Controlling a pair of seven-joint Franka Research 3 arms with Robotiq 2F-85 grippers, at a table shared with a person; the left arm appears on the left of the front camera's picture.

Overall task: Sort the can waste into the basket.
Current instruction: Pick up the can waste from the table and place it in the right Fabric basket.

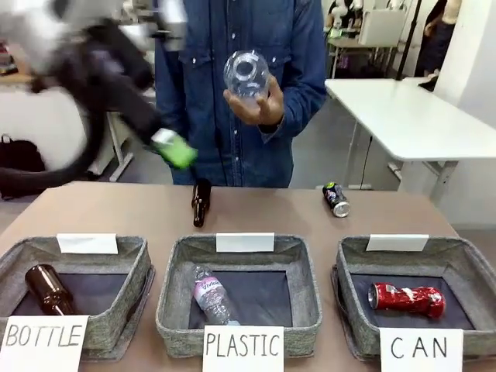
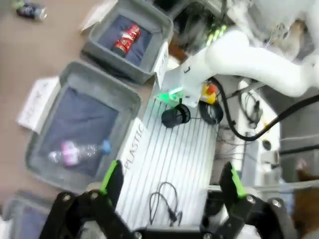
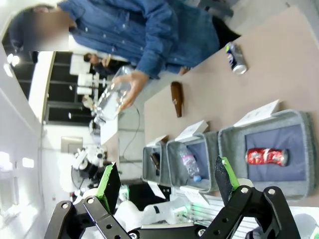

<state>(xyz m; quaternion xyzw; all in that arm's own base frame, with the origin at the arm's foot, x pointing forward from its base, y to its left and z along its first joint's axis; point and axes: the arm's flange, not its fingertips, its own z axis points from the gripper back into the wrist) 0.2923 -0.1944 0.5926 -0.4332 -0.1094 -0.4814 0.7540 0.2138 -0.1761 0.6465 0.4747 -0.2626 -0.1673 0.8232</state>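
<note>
Can waste is half sorted, by my reading. The shiny red dented metal can [image 1: 406, 299] lies on its side on the dark floor of the grey fabric rectangular basket signed "CAN" [image 1: 457, 246], at the robot's right. The dark blue metal can with green and red marks [image 1: 336, 199] lies on the brown desk [image 1: 116, 209], behind that basket and apart from it, so it is the one piece left to move. A brown glass bottle [image 1: 201, 201] also lies on the desk near the middle, and the person holds up a clear plastic bottle [image 1: 246, 75]; neither belongs to this job. The left hand [image 2: 172, 181] is released and empty, hanging high over the far left of the desk. The right hand [image 3: 167, 178] is likewise released with nothing in it, held high and well clear of the baskets. Neither is near the dark blue can, so its pickup has not begun.
</note>
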